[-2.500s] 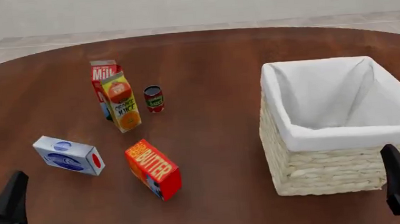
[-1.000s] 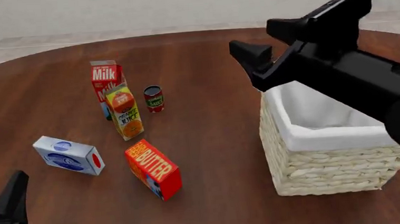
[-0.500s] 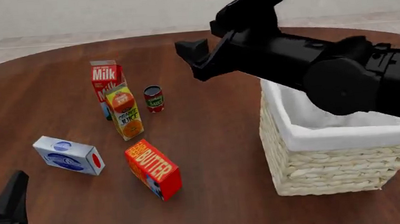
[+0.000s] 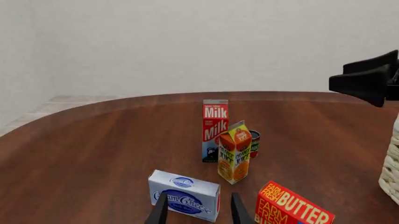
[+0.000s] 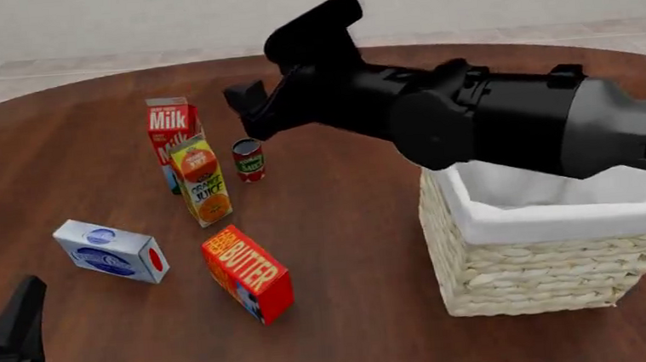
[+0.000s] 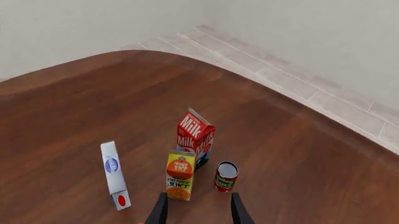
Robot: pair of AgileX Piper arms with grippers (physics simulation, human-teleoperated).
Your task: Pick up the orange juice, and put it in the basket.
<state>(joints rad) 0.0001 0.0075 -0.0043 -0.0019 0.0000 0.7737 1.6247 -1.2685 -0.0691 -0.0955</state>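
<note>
Yellow-orange orange juice [image 5: 201, 179] stands untouched — right hand [image 5: 252, 111] spread above, left hand [image 5: 10, 344] spread, idle.

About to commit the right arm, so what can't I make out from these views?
- Front view: the black right arm hides most of the pale wicker basket interior.
- Front view: right claw opening is unclear.
- Left wrist view: red BUTTER box is cut off by the edge.
- Small red can: label is too small to read.
</note>
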